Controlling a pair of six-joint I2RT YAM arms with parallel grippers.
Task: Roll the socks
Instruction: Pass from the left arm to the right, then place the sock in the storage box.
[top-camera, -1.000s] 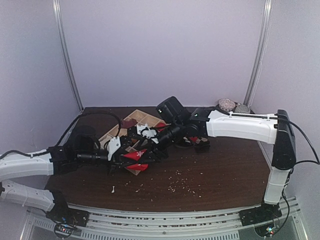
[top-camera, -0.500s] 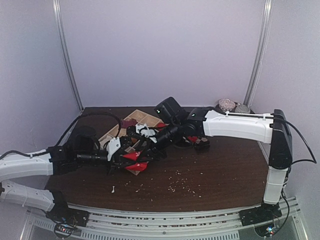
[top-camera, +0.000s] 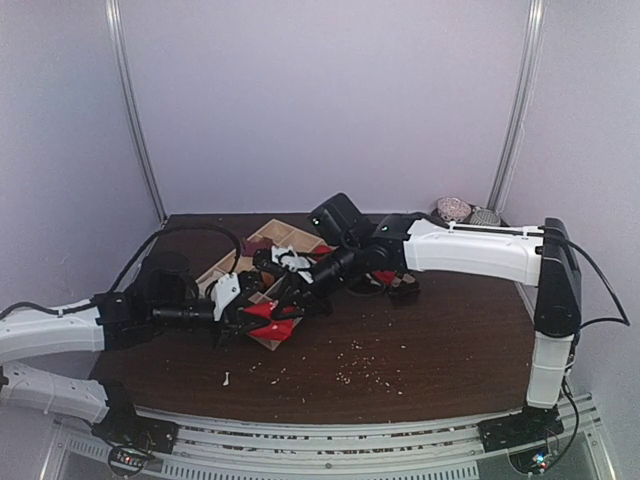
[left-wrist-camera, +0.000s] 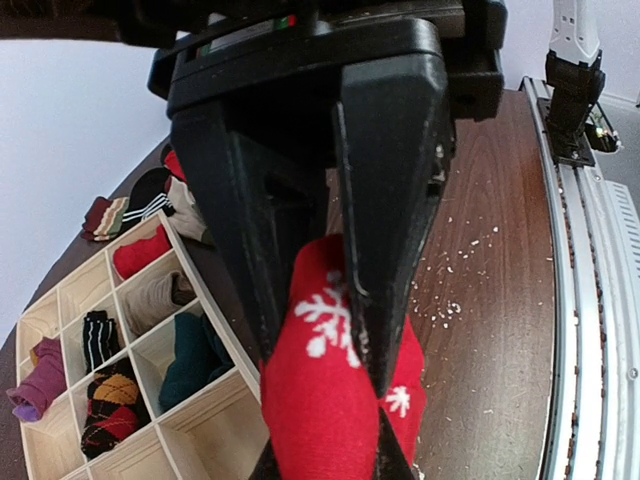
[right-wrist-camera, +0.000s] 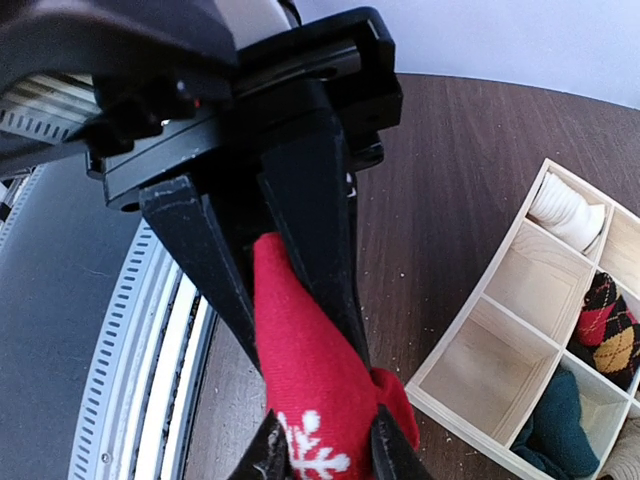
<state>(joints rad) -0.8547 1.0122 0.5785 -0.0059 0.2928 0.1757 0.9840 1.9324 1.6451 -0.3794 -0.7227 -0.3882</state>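
Left gripper (left-wrist-camera: 325, 455) and right gripper (right-wrist-camera: 330, 452) each pinch the red snowflake sock (left-wrist-camera: 310, 390); I'd grip firmly, turning evenly, clear of the divided sock organizer (right-wrist-camera: 455, 418)

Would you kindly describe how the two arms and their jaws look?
The left arm and right arm have glossy white link shells with black joints and wrists. Thin black cables trail beside each. The jaws are matte black, flat and tapered.

Reaches low and inward with both arms. Holds left end effector (left-wrist-camera: 318, 370) against right end effector (right-wrist-camera: 315, 385), tip to tip. Clamps both sets of jaws narrow.
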